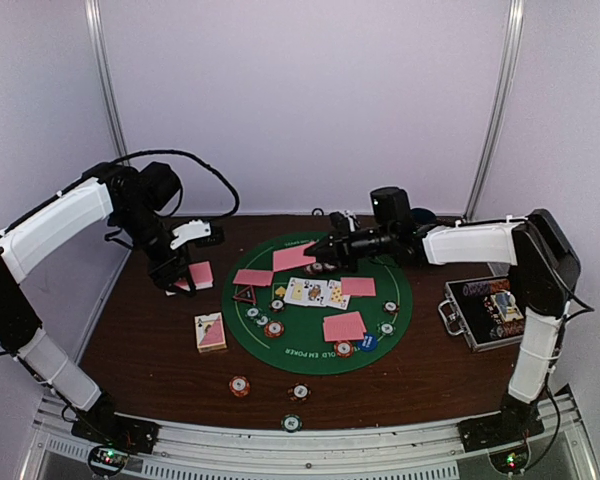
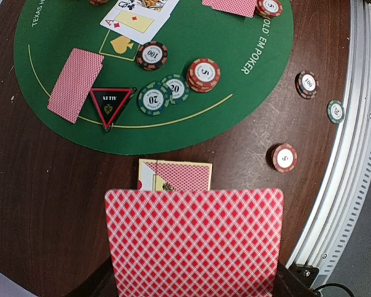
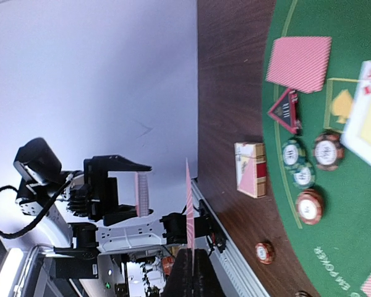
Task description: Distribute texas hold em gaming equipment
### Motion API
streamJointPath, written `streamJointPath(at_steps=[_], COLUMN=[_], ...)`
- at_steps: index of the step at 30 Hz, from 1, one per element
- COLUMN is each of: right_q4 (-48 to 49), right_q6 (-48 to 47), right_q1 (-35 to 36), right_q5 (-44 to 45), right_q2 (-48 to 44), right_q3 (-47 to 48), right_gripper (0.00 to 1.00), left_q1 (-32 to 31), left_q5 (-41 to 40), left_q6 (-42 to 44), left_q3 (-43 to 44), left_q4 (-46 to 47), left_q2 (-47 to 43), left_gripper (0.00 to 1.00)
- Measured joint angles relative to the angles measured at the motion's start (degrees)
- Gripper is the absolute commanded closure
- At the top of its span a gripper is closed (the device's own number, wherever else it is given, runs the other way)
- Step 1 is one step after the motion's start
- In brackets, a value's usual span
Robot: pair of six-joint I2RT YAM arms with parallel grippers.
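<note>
Fingers [image 3: 180, 279] of the right gripper [image 3: 190, 255] are pinched shut on a single pink-backed card [image 3: 188, 198], which stands edge-on in its wrist view. From overhead I can hardly pick that card out, only the gripper over the far side of the green mat [image 1: 405, 300]. To the left of the mat, the left gripper [image 1: 183, 274] is clamped on a pink stack [image 2: 191, 241], how many cards I can't tell. Its wrist view shows the card box [image 2: 176, 176] just beyond on the table [image 2: 49, 204], then the triangle marker [image 2: 111, 104] and chips [image 2: 203, 74].
</note>
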Motion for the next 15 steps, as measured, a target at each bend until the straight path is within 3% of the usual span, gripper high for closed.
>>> streamJointPath(at_steps=[9,15], right_q4=[-11.96,-21.9], right_q6=[-13.86,-24.59], right_q1=[-15.1,-18.62], right_q5=[1.07,4.74], right_q2=[-3.91,-3.23], right_q3=[-9.77,-9.7], right_gripper=[1.0,1.0], left_q1=[0.0,0.0], left_q5=[-0.83,-1.86], left_q6=[0.0,-0.02], left_q3=[-1.31,-1.55], left_q4=[0.39,0.79], left_q2=[0.0,0.11], left_gripper=[1.0,1.0])
